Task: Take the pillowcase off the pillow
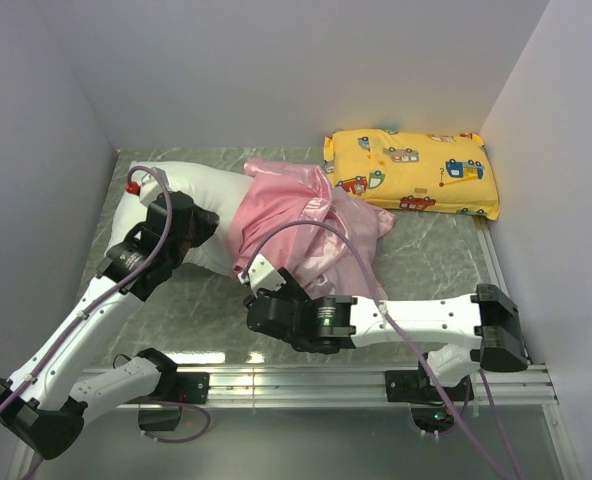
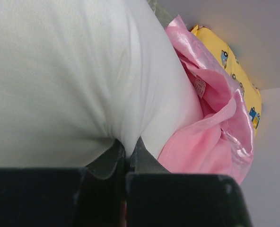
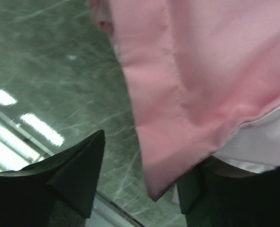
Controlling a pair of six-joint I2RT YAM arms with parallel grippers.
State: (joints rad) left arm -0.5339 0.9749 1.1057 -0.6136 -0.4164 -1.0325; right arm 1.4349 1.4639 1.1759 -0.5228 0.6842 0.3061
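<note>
The white pillow (image 1: 191, 190) lies at the left of the table, its left half bare. The pink pillowcase (image 1: 296, 215) is bunched over its right half. My left gripper (image 1: 208, 232) is shut on a pinch of the pillow's white fabric near its middle; the left wrist view shows the fingers (image 2: 112, 153) closed on the pillow (image 2: 59, 80), with the pillowcase (image 2: 211, 137) just to the right. My right gripper (image 1: 251, 275) is open at the pillowcase's front hem. In the right wrist view a corner of the pillowcase (image 3: 201, 71) hangs between the spread jaws (image 3: 144, 165).
A smaller yellow pillow (image 1: 411, 172) printed with cartoon vehicles lies at the back right, also showing in the left wrist view (image 2: 234, 66). The green marble table (image 1: 426, 265) is walled at the left, back and right. A metal rail (image 1: 306, 380) runs along the front edge.
</note>
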